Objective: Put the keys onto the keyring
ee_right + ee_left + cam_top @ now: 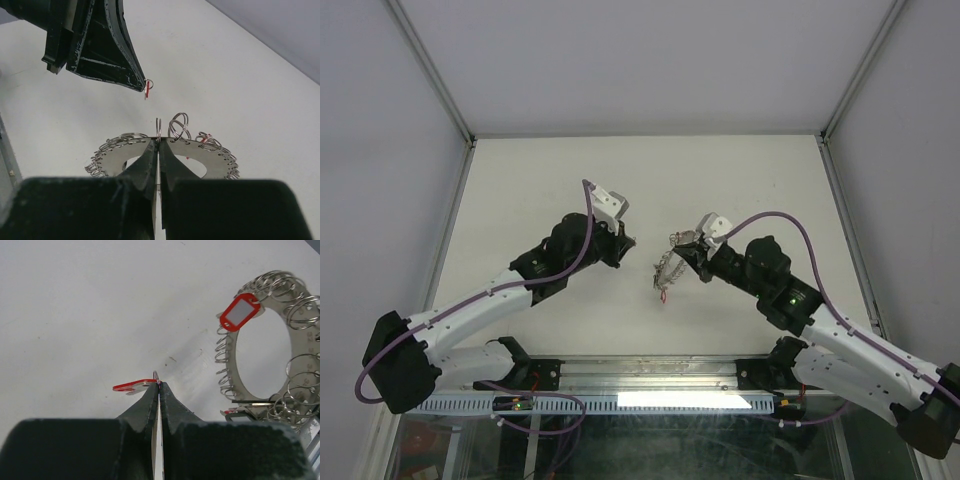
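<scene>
The job is midway, with a red tag already on the keyring. The left gripper [159, 385] has its jaws pressed together on the small wire loop of the red-headed key [132, 387], whose flat red head sticks out to the left of the fingertips and hangs clear of the table [540, 180].

To the right of it, near the middle of the table, the right gripper [158, 142] is pinched tight on the far edge of the keyring [277, 302]. This is a flat grey ring fringed all round with small wire loops [222, 365], and it carries a red tag [241, 311] at its near end. The whole keyring is lifted clear of the table.

In the right wrist view the key hangs beyond and slightly left of the keyring's far rim, near it but apart, so the two are lined up roughly but not joined.

What is left appears to be the whole joining step: bringing the key's loop to a free spot on the keyring and working it on. The second, green-headed key cannot be picked out with certainty in any view. A small dark and red piece low on the keyring may or may not be it, so that key probably remains to be dealt with too.
</scene>
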### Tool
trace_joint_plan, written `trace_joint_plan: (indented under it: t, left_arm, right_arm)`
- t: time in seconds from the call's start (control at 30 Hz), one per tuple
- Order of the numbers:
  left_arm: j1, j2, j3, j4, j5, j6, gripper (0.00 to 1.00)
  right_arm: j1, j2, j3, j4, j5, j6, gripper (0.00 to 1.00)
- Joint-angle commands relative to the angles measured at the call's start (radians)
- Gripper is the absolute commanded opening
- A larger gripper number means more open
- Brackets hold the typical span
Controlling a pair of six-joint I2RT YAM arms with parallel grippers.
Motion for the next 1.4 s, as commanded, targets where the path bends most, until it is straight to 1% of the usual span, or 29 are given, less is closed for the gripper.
trace_joint_plan:
  t: [0.0,0.17,0.4,0.47,0.57,0.63,0.8,0.9,1.1,1.27,1.37]
  left_arm:
    - [-0.015,0.007,0.052,0.061,0.088,0.102,0.00]
    - [-0.017,-0.019,0.025,0.104,0.162,0.151,0.00]
    - [-0.017,-0.076,-0.036,0.179,0.346,0.247,0.00]
    - [-0.016,-0.083,-0.012,0.133,0.358,0.242,0.00]
    - [-0.016,-0.043,0.067,0.034,0.337,0.214,0.00]
    - [-0.016,-0.029,0.084,0.019,0.364,0.202,0.00]
    - [-0.016,-0.039,0.080,0.026,0.442,0.205,0.00]
    - [-0.016,-0.065,0.065,0.027,0.498,0.239,0.00]
    - [-0.016,-0.126,0.012,0.084,0.599,0.309,0.00]
    - [-0.015,-0.104,0.026,0.085,0.724,0.379,0.00]
    - [-0.016,-0.078,0.038,0.083,0.771,0.393,0.00]
  right_arm:
    - [-0.004,-0.040,-0.023,0.151,-0.008,-0.107,0.00]
    - [-0.004,-0.043,-0.029,0.143,-0.010,-0.193,0.00]
    - [-0.002,-0.042,-0.043,0.161,-0.086,-0.275,0.00]
    - [0.004,-0.038,-0.042,0.152,-0.112,-0.297,0.00]
    - [0.026,-0.024,-0.024,0.116,-0.091,-0.326,0.00]
    - [0.038,-0.010,-0.020,0.106,-0.087,-0.343,0.00]
    - [0.067,0.004,-0.025,0.121,-0.054,-0.359,0.00]
    - [0.071,-0.004,-0.029,0.125,-0.039,-0.363,0.00]
    - [0.086,-0.007,-0.037,0.140,-0.029,-0.419,0.00]
    - [0.119,0.022,-0.019,0.122,-0.005,-0.492,0.00]
    - [0.145,0.025,-0.033,0.163,0.001,-0.528,0.00]
